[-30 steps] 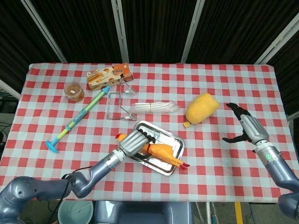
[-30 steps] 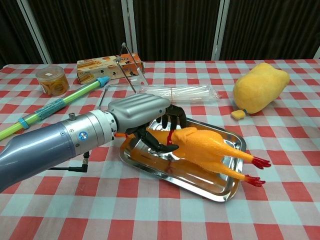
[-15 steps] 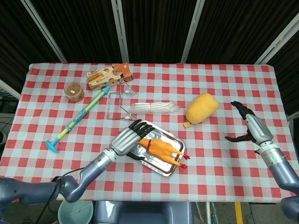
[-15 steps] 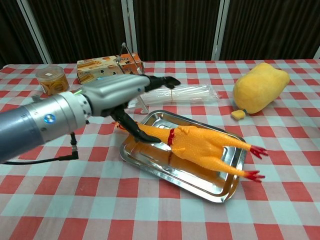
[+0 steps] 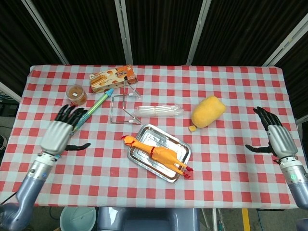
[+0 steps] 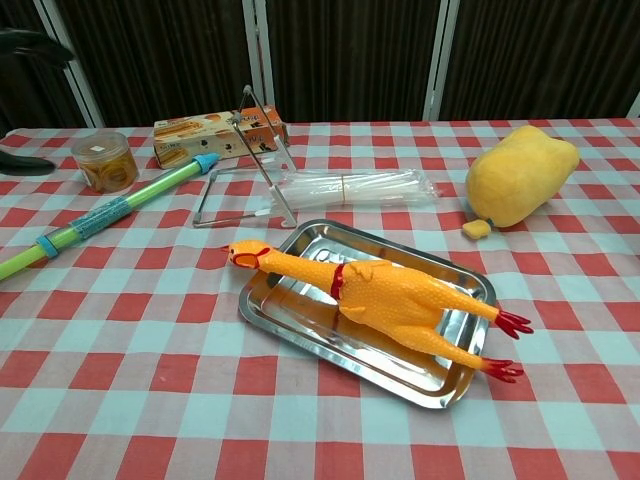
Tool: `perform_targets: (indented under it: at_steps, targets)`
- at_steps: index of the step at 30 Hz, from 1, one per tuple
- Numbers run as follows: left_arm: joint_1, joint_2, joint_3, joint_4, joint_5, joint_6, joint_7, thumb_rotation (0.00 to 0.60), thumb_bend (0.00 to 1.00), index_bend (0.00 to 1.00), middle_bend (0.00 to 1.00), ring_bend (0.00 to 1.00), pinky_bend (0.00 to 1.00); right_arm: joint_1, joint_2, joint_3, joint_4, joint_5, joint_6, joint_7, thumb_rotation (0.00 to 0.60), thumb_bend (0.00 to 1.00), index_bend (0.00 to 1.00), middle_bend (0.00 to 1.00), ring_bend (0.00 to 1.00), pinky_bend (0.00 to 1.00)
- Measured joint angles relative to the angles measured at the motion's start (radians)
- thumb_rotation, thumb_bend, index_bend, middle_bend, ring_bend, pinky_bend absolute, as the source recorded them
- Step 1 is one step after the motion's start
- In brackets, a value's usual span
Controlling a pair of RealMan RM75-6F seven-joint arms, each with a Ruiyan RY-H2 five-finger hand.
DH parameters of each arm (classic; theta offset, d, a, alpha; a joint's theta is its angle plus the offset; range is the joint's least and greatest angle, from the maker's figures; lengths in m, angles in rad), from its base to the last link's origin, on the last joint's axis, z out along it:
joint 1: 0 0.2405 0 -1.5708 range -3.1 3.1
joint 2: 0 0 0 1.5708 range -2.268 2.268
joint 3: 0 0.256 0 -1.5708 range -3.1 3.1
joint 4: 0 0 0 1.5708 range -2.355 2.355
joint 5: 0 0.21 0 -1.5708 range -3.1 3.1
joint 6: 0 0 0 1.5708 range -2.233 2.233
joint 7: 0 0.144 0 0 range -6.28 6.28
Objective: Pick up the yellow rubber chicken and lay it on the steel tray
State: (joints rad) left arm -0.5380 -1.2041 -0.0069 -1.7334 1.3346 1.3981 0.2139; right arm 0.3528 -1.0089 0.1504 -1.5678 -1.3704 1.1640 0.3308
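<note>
The yellow rubber chicken [image 5: 156,153] [image 6: 380,297] lies lengthwise on the steel tray [image 5: 178,148] [image 6: 455,276], head sticking out over the tray's left rim, red feet over the right end. My left hand [image 5: 61,131] hovers far to the left of the tray, fingers spread and holding nothing; only dark fingertips [image 6: 25,42] show at the chest view's top left. My right hand [image 5: 274,136] is far out at the right table edge, open and empty, and is not seen in the chest view.
A green and blue toy pump [image 5: 82,120] lies by the left hand. Behind the tray are a wire stand [image 5: 122,103], a clear packet of sticks [image 5: 159,111], an orange box [image 5: 112,78], a small jar [image 5: 76,94] and a yellow plush [image 5: 208,111].
My left hand has let go of the chicken and pulled back far left, off the tray. The chicken stays on the tray. The right hand drifted further right.
</note>
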Motion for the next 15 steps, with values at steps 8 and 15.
perform_targets:
  at_steps: [8,15]
  targets:
    - [0.187,0.069,0.076,-0.013,-0.017,0.110,-0.036,0.600,0.07,0.14,0.12,0.04,0.01,-0.066,-0.069,-0.041,0.040,-0.051,0.136,-0.254,0.600,0.17,0.00,0.00,0.00,0.01]
    - [0.279,0.090,0.118,-0.023,0.023,0.156,-0.047,0.600,0.07,0.15,0.12,0.04,0.01,-0.144,-0.146,-0.091,0.066,-0.095,0.254,-0.402,0.600,0.18,0.00,0.00,0.00,0.01]
